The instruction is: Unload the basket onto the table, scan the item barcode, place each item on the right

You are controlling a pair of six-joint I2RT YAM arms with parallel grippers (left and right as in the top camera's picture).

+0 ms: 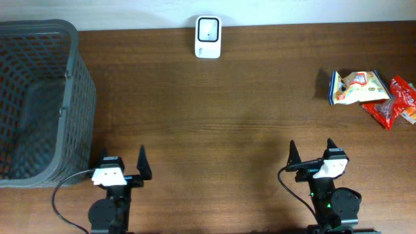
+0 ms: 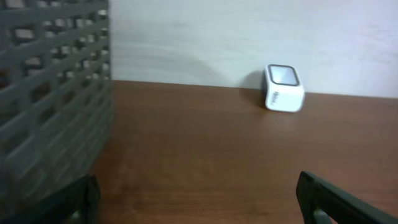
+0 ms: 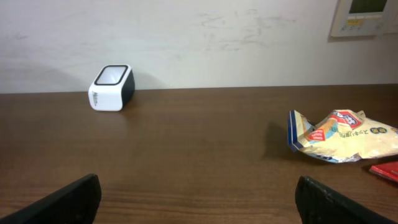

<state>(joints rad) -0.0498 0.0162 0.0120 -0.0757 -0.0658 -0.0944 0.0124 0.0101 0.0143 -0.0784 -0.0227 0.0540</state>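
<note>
A white barcode scanner [image 1: 208, 37] with a dark window stands at the table's back edge; both wrist views catch it too [image 2: 284, 88] [image 3: 111, 87]. A yellow and blue snack bag [image 1: 355, 87] [image 3: 342, 135] lies at the far right, beside a red packet [image 1: 396, 101] [image 3: 385, 171]. My left gripper [image 1: 123, 164] [image 2: 198, 199] sits open near the front edge, nothing between its fingers. My right gripper [image 1: 311, 155] [image 3: 198, 199] is open as well, empty, at the front right, well short of the bags.
A tall grey mesh basket [image 1: 45, 97] [image 2: 50, 112] fills the left side of the table, just to the left of my left gripper. A pale wall runs behind the table, with a control panel [image 3: 367, 15] at the upper right.
</note>
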